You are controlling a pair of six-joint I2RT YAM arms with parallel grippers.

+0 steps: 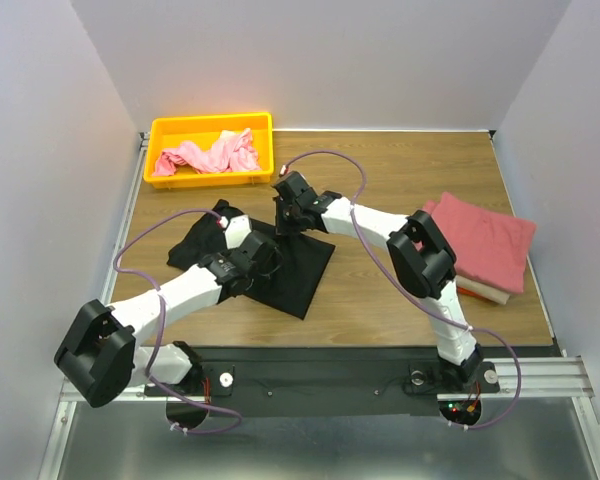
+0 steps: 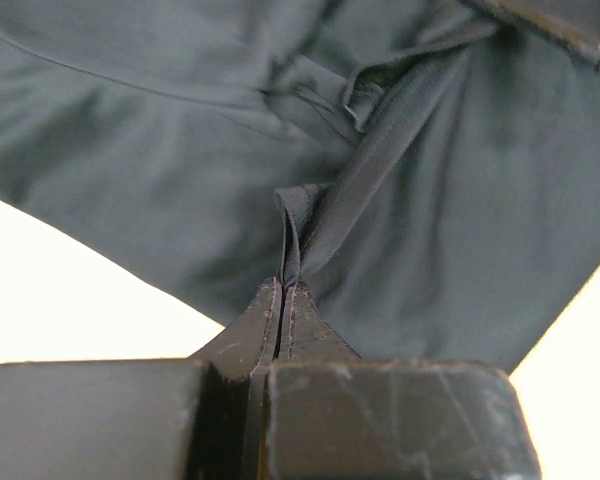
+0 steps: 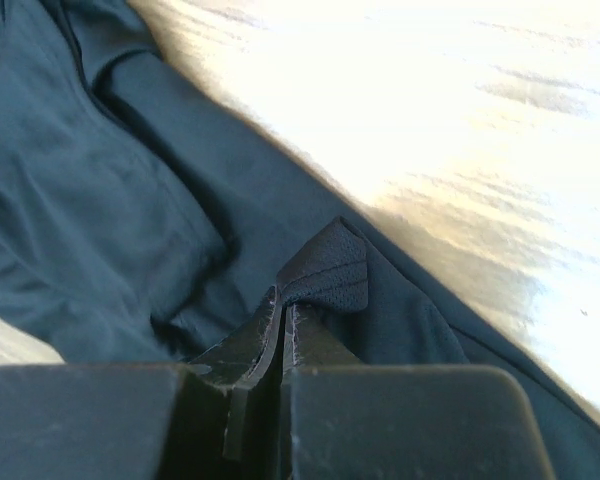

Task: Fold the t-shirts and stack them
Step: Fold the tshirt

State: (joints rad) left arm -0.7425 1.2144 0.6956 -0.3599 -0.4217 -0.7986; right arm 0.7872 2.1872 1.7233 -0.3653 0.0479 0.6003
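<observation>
The black t-shirt [image 1: 295, 265] lies partly spread on the wooden table, between the two arms. My left gripper [image 2: 283, 288] is shut on a raised fold of the black t-shirt [image 2: 180, 150]; from above it sits near the shirt's middle [image 1: 252, 252]. My right gripper [image 3: 285, 300] is shut on a pinched corner of the black t-shirt [image 3: 110, 220] near its far edge [image 1: 290, 212]. A folded rose-red t-shirt [image 1: 485, 240] rests on a stack at the right, with an orange edge [image 1: 470, 291] showing beneath. A light pink t-shirt [image 1: 212, 155] lies crumpled in the bin.
A yellow plastic bin [image 1: 210, 125] stands at the back left of the table [image 1: 400, 180]. White walls enclose the table on three sides. Purple cables loop off both arms over the table.
</observation>
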